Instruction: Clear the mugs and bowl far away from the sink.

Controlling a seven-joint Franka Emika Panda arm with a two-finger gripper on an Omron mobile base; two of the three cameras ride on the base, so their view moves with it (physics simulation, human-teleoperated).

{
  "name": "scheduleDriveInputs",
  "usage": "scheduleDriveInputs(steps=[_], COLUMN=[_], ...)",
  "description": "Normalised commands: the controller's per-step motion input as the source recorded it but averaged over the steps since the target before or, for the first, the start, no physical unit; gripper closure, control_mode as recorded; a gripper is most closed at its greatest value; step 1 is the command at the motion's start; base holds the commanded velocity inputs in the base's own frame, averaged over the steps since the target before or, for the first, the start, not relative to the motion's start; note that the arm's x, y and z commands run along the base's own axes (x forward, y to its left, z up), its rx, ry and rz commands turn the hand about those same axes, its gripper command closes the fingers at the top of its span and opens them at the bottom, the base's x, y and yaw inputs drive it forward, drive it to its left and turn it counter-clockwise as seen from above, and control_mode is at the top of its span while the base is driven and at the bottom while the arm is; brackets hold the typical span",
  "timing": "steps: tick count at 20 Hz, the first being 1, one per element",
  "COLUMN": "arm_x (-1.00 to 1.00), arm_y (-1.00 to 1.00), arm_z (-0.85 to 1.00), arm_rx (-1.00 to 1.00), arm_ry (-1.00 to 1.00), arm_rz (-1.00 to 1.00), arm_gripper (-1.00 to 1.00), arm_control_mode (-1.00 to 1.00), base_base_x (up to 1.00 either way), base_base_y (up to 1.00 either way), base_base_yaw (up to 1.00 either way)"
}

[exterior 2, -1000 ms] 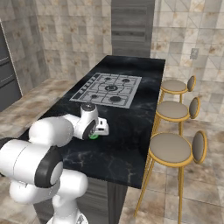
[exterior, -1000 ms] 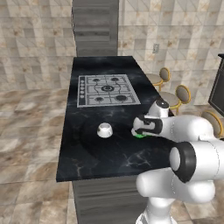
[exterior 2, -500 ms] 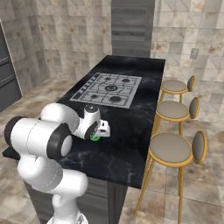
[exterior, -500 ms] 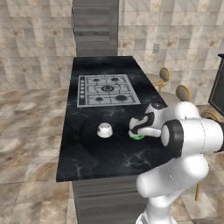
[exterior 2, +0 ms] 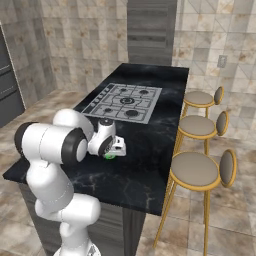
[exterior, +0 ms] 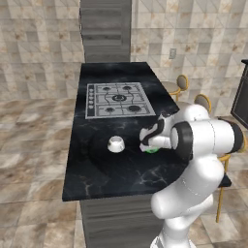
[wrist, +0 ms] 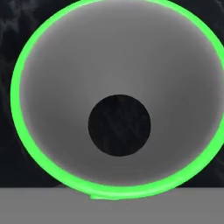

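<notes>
Black marble with pale veins makes up the long island counter, and the white Franka arm folds low over its near half. The two-finger gripper points down at a small bright green cylindrical mug, which stands on the counter at about 3 o'clock from the small squat white round bowl, near it but apart. In the right base view the green mug peeks out just under the white hand, with the gripper right over it. The hand's own camera looks straight down into the mug: a bright green rim ringing a grey inside with a dark round bottom, the rim nearly touching the edges of that view. The jaws are hidden behind the hand and the mug from where I stand, so I cannot tell whether they are parted or pinched on the rim.

Beyond the bowl, toward 12 o'clock, lies a grey gas hob with dark burners, set into the same counter. Along the counter's right side stand round stools with tan seats and yellow metal frames. Stone tile in beige and grey covers the walls behind.
</notes>
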Motion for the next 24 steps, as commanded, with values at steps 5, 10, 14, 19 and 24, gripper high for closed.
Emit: scheduleDriveInputs(steps=[5, 10, 14, 19, 24], arm_x=[0.02, 0.00, 0.00, -0.06, -0.29], arm_y=[-0.03, -0.04, 0.00, 0.00, 0.04], arm_z=[0.00, 0.17, 0.36, 0.53, 0.53], arm_rx=[0.01, 0.03, 0.00, 0.00, 0.00], arm_ry=[0.00, -0.03, -0.09, -0.03, 0.00], arm_rz=[0.00, 0.00, 0.00, 0.00, 0.02], arm_gripper=[-1.00, -1.00, -1.00, -1.00, -1.00], arm_control_mode=[-1.00, -1.00, -1.00, -1.00, -1.00], base_base_x=[0.00, 0.00, 0.00, 0.00, 0.00], base_base_y=[0.00, 0.00, 0.00, 0.00, 0.00], base_base_yaw=[0.00, 0.00, 0.00, 0.00, 0.00])
